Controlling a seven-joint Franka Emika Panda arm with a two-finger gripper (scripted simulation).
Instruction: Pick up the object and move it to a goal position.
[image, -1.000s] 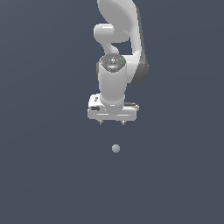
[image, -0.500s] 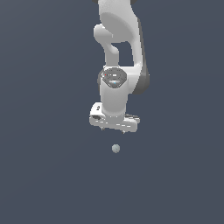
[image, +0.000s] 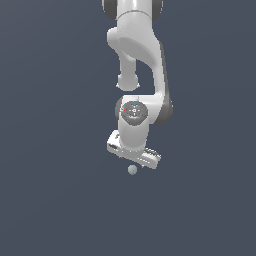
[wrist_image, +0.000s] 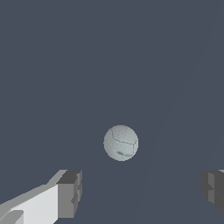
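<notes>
The object is a tiny pale grey-white ball (image: 132, 170) resting on the dark grey floor. In the exterior view, my gripper (image: 133, 161) hangs right above it, with the white hand turned at a slant and still clear of the ball's top. In the wrist view the ball (wrist_image: 120, 142) lies ahead of the gripper (wrist_image: 142, 190), a little off the midline toward one finger. The two dark grey fingertips (wrist_image: 70, 192) stand far apart, so the gripper is open and holds nothing.
The white arm (image: 140, 55) rises straight up behind the hand. Around the ball there is only flat, dark grey-blue ground (image: 55, 200).
The hand has dropped toward the ball and twisted about its axis, so its body now sits at a slant. The ball has not moved.
</notes>
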